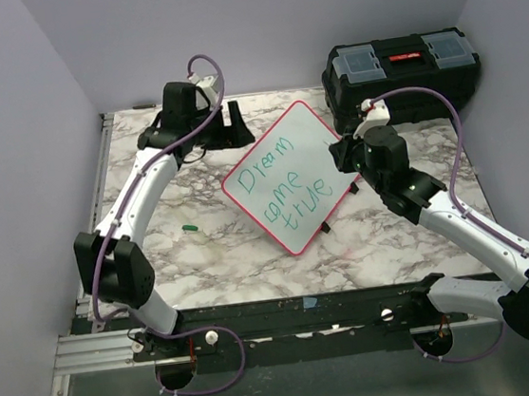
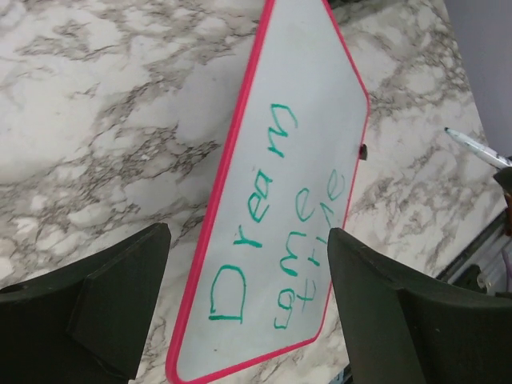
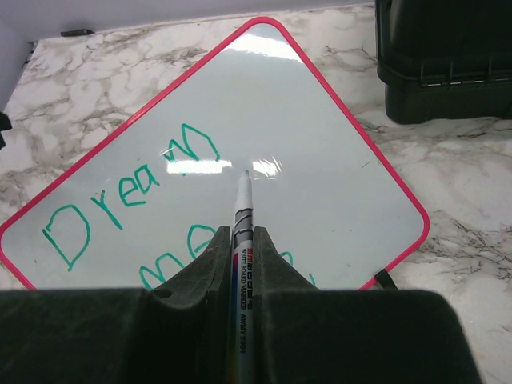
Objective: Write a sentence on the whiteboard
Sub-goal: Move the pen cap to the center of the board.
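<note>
- Bench (image 1: pixel 213 252): marbled white and grey; carried everything listed below, with both arm bases bolted at its near edge.
- Black toolbox (image 1: pixel 401 72): stood closed at the far right corner of the bench, just beyond the board's far corner.
- Whiteboard (image 1: pixel 307 131): stood propped at mid-bench, turned diagonally, between the two arms; red-pink rim, rounded corners, small black stand feet at the lower edge.
- Sentence (image 1: pixel 282 186): written in thin green letters across the whiteboard, read as "Dream", "come", "true" in three slanted rows.
- Left tool (image 2: pixel 248 236): held above the far left part of the bench with fingers wide apart and nothing between them, looking down the length of the board.
- Right tool (image 3: pixel 240 240): poised over the right half of the board, fingers clamped on the marker.
- Marker (image 3: pixel 242 216): white barrel with printed label, projecting forward from the right tool, tip over bare white surface just beside the "m" of "Dream"; contact with the board could not be told.
- Small green piece (image 1: pixel 190 227): lay alone on the bench, left of the board and well apart from it.
</note>
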Controlling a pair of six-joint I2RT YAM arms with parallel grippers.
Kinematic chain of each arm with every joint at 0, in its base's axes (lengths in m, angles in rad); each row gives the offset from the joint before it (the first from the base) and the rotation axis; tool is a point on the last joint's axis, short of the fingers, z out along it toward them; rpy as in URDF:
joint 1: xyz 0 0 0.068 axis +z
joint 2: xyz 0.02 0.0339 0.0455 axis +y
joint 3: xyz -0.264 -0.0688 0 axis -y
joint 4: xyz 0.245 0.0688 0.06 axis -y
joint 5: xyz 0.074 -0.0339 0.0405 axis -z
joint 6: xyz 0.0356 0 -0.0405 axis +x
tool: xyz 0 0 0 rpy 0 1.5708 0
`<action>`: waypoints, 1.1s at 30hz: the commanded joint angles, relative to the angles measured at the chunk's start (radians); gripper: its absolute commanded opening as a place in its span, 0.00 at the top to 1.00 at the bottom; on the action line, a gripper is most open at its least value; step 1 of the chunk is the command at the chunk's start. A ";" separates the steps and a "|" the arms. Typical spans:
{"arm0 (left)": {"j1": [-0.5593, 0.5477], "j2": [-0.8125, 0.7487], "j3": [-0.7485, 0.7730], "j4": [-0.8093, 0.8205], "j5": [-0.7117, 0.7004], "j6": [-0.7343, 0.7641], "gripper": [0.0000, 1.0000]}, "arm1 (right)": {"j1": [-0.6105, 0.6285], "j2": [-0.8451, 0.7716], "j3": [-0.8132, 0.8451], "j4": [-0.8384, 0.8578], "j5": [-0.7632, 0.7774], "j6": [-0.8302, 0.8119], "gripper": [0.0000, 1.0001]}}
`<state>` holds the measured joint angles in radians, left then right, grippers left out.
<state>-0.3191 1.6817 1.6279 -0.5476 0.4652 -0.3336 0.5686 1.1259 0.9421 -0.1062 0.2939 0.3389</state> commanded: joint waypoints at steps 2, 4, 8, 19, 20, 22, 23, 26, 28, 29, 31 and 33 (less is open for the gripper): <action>0.033 -0.199 -0.233 0.042 -0.258 -0.081 0.20 | 0.005 0.006 0.023 -0.001 -0.020 -0.009 0.99; 0.039 -0.262 -0.307 0.036 -0.377 -0.119 0.22 | 0.005 0.007 0.023 0.000 -0.026 -0.005 0.99; 0.041 -0.368 -0.461 0.018 -0.595 -0.225 0.25 | 0.005 0.011 0.024 0.009 -0.047 0.006 0.99; 0.120 -0.476 -0.771 0.043 -0.818 -0.645 0.01 | 0.005 0.015 0.022 0.013 -0.083 0.019 0.99; 0.159 -0.465 -0.780 0.045 -0.758 -0.666 0.01 | 0.005 0.014 0.022 0.011 -0.083 0.021 0.99; 0.217 -0.428 -0.778 0.034 -0.686 -0.698 0.02 | 0.004 0.011 0.021 0.007 -0.083 0.020 0.99; 0.233 -0.413 -0.765 -0.003 -0.696 -0.720 0.02 | 0.005 0.007 0.019 0.008 -0.081 0.020 0.99; 0.235 -0.392 -0.744 -0.074 -0.757 -0.794 0.02 | 0.004 0.002 0.011 0.008 -0.072 0.020 0.99; 0.236 -0.377 -0.744 -0.116 -0.769 -0.880 0.11 | 0.005 0.003 0.006 0.009 -0.069 0.020 0.99; 0.236 -0.364 -0.736 -0.142 -0.765 -0.903 0.16 | 0.005 0.006 0.007 0.011 -0.071 0.019 0.99; 0.236 -0.320 -0.720 -0.177 -0.738 -0.942 0.26 | 0.005 0.011 0.005 0.014 -0.073 0.020 0.99; 0.236 -0.289 -0.711 -0.193 -0.719 -0.963 0.32 | 0.005 0.012 0.001 0.017 -0.074 0.017 0.99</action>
<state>-0.0834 1.3289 0.8764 -0.6441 -0.2764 -1.1622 0.5686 1.1385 0.9421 -0.1059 0.2272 0.3504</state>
